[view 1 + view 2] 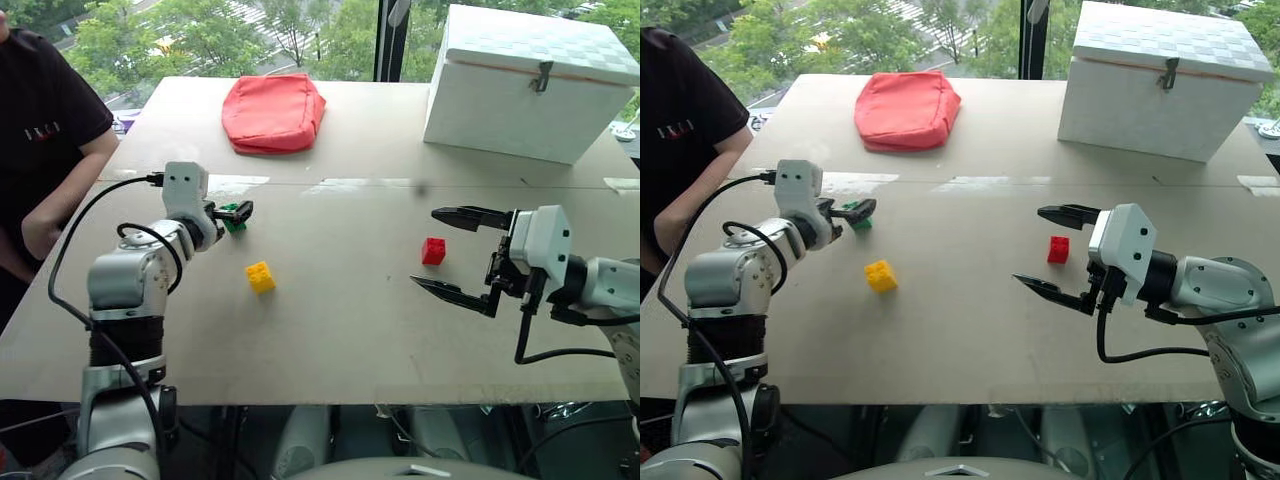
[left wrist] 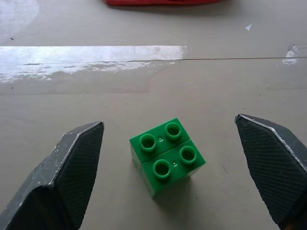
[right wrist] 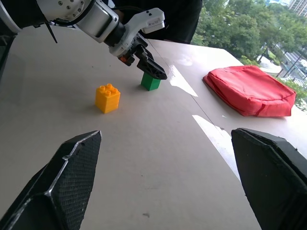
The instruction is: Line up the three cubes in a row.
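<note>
Smooth matte tan table (image 1: 330,340), glossy seam strip across it. White box (image 1: 530,85) w/ quilted lid and metal latch, then soft red cloth pouch (image 1: 272,112), both well beyond the jaws. Left gripper (image 2: 172,163): black cross-hatched fingers spread wide, green brick (image 2: 166,155) w/ four round studs between them, prob. untouched. Right gripper (image 1: 455,252): jaws spread, empty, red brick (image 1: 433,250) just beside the tips. Yellow brick (image 1: 260,276) sits apart, between the two grippers.
</note>
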